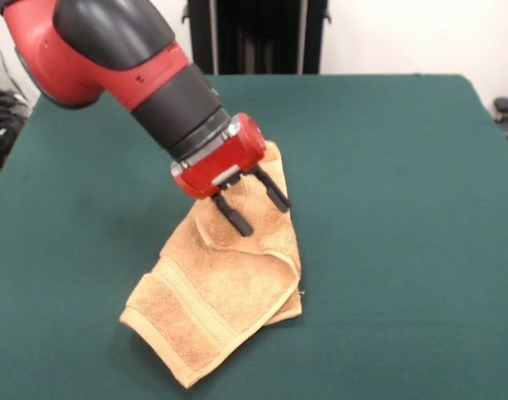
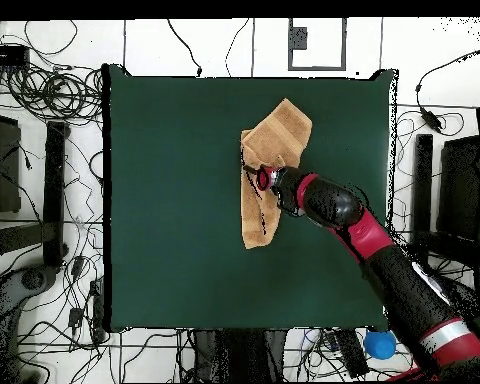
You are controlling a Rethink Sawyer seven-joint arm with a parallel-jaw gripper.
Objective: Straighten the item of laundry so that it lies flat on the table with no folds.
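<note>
Hand towel (image 1: 216,292): orange-tan terry, still folded over on itself, lying near mid-tabletop (image 1: 404,208). Gripper (image 1: 255,211): jaws spread, empty, tilted toward 5 o'clock in the front view, just above the towel's upper fold, probably placed there to pinch a layer and draw it flat.

Towel (image 1: 220,292) (image 2: 269,165): orange-tan terry, lying crumpled and folded over on table (image 1: 404,208) (image 2: 174,200), not flat. In front view, near flap with woven band stripe is being shown doubled over lower layer, far part bunched into ridges. In overhead view, towel is being seen as long narrow shape, wider at far end, lying right of table centre. Table: dark green cloth cover, much larger than towel.
</note>
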